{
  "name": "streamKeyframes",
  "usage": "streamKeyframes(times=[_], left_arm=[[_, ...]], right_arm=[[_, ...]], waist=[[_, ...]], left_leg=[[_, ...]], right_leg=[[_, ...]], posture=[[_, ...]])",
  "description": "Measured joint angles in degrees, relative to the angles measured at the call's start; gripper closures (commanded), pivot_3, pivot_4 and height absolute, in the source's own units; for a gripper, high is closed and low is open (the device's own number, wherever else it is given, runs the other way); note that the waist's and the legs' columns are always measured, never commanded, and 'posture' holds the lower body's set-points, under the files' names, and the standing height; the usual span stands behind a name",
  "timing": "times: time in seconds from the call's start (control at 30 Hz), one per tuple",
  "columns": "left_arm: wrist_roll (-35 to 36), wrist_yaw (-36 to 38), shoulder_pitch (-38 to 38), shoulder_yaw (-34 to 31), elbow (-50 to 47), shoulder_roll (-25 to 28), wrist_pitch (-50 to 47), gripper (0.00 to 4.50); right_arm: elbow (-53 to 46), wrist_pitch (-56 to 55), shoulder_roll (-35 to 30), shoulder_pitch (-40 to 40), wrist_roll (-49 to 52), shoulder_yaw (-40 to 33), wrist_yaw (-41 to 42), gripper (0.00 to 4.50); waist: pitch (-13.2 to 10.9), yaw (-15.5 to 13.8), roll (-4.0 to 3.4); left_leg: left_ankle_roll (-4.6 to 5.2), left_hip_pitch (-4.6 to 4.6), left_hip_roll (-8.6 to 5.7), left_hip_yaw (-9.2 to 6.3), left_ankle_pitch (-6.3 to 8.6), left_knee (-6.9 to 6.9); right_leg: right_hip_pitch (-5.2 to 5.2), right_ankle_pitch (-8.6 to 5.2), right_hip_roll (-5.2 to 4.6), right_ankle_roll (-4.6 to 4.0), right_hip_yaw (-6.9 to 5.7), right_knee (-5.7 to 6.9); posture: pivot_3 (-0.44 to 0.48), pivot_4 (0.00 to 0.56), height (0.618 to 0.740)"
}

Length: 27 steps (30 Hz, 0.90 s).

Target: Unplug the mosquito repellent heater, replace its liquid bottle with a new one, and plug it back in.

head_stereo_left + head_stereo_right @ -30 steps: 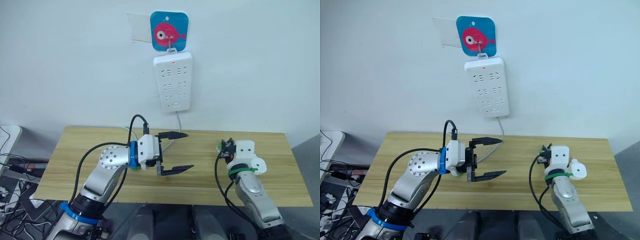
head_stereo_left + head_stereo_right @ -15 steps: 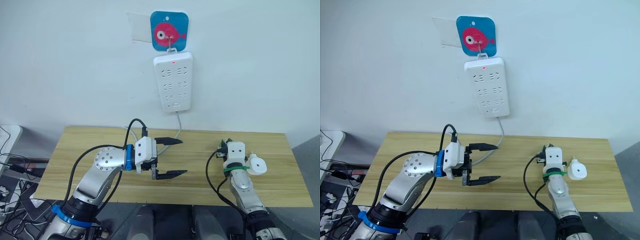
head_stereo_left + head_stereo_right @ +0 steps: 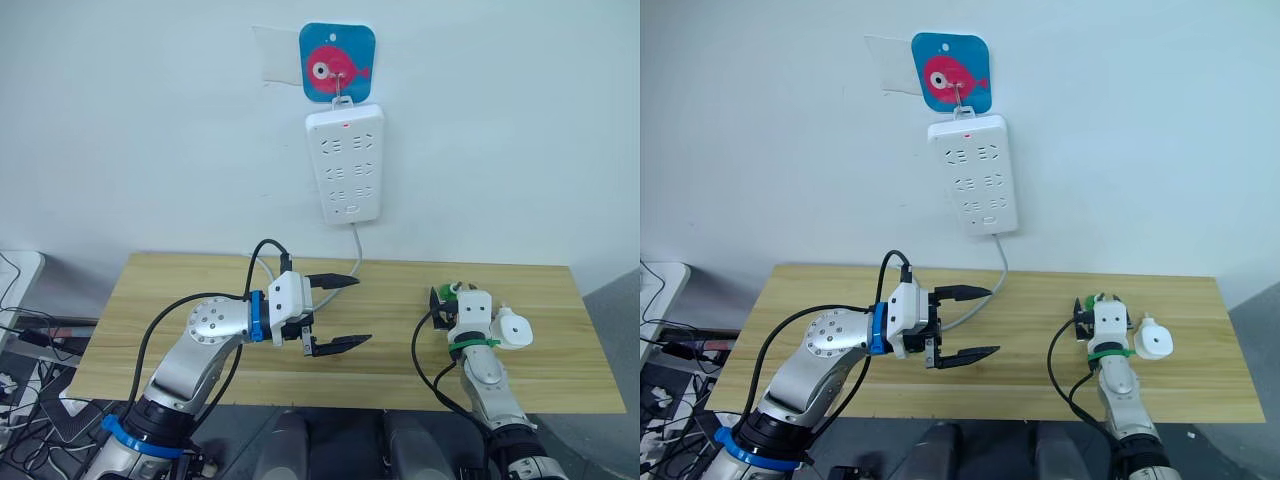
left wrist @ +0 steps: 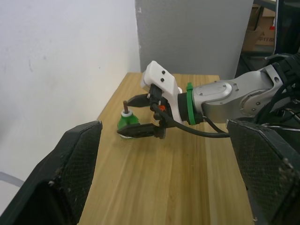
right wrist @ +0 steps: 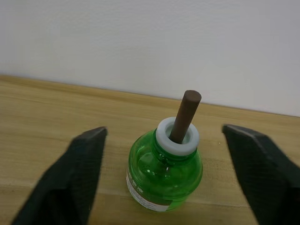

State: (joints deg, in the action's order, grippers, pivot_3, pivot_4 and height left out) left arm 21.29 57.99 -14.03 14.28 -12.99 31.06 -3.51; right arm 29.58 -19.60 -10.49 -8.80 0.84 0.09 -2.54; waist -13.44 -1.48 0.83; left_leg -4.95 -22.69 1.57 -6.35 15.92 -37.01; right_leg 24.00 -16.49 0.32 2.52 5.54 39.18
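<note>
The liquid bottle (image 5: pixel 165 176) is translucent green, round-bodied, with a white collar and a brown cylindrical wick, and stands upright on the wood-grain counter (image 3: pixel 150 300) near the back edge. The right hand (image 4: pixel 136 117) is spread wide, one black finger on each side of the bottle, not touching it. The mosquito repellent heater (image 3: pixel 514 329), smooth white rounded plastic, lies just beside the right wrist. The left hand (image 3: pixel 335 311) is spread wide and empty above the counter. A white power strip (image 3: pixel 345 165) hangs on the plain white wall.

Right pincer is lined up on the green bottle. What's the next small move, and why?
Probably ease the right pincer back, away from the green bottle. The bottle stands upright on the table, centred between the open fingers and just released.
</note>
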Motion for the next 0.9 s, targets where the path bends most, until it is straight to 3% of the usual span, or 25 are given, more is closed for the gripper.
streamKeyframes(times=[0.17, 0.37, 0.5, 0.6, 0.73, 0.9], left_arm=[[0.0, -1.7, 0.5, -1.2, -0.1, -0.1, -1.2, 0.0], [-0.7, -6.5, 6.4, -3.0, -4.8, -0.2, -3.0, 0.0], [-2.8, -11.9, 9.9, -5.0, -7.1, -1.4, -3.7, 0.0], [-5.1, -19.5, 15.1, -9.3, -10.2, -3.4, -4.7, 0.0], [-6.1, -27.7, 21.8, -14.5, -11.6, -7.3, -6.7, 0.0], [-5.9, -28.5, 28.2, -17.9, -11.2, -7.4, -4.5, 0.0]], right_arm=[[-9.9, 3.5, 0.0, 6.9, 1.2, 0.0, 3.6, 0.01], [-38.4, 18.7, -1.6, 19.8, 6.7, -0.1, 7.7, 0.01], [-54.7, 30.5, -6.1, 22.5, 10.8, 0.0, 11.2, 0.01], [-62.3, 38.4, -13.2, 20.7, 15.4, 1.3, 18.4, 0.01], [-62.5, 44.4, -16.0, 12.0, 20.0, 2.4, 25.2, 0.01], [-60.3, 47.4, -16.5, 3.4, 22.7, 4.5, 31.3, 0.01]], waist=[[0.0, -0.1, -0.01], [0.0, -0.1, -0.08], [-0.1, -0.1, -0.12], [-0.3, -0.1, 0.03], [-0.4, -0.6, 0.2], [-0.5, -2.6, 0.29]], left_leg=[[0.0, -0.02, 0.01, -0.02, 0.0, 0.0], [0.0, 0.03, 0.03, -0.1, 0.0, -0.02], [0.0, 0.6, 0.04, -0.11, 0.0, 0.02], [0.01, 0.76, 0.06, -0.08, 0.01, 0.02], [0.01, 0.75, 0.07, -0.13, 0.01, 0.01], [0.01, 0.73, 0.04, -0.08, 0.02, 0.05]], right_leg=[[0.01, 0.0, -0.01, 0.0, 0.0, 0.01], [-0.05, -0.01, -0.02, 0.01, -0.01, 0.07], [-0.67, -0.04, 0.01, 0.05, 0.0, -0.14], [-0.82, -0.07, 0.01, 0.09, 0.03, -0.19], [-0.83, -0.04, 0.02, 0.05, -0.03, -0.19], [-0.79, -0.03, 0.0, 0.03, -0.02, -0.22]], posture=[[0.237, 0.235, 0.74], [0.258, 0.242, 0.74], [0.264, 0.248, 0.74], [0.287, 0.247, 0.74], [0.315, 0.251, 0.74], [0.339, 0.248, 0.74]])
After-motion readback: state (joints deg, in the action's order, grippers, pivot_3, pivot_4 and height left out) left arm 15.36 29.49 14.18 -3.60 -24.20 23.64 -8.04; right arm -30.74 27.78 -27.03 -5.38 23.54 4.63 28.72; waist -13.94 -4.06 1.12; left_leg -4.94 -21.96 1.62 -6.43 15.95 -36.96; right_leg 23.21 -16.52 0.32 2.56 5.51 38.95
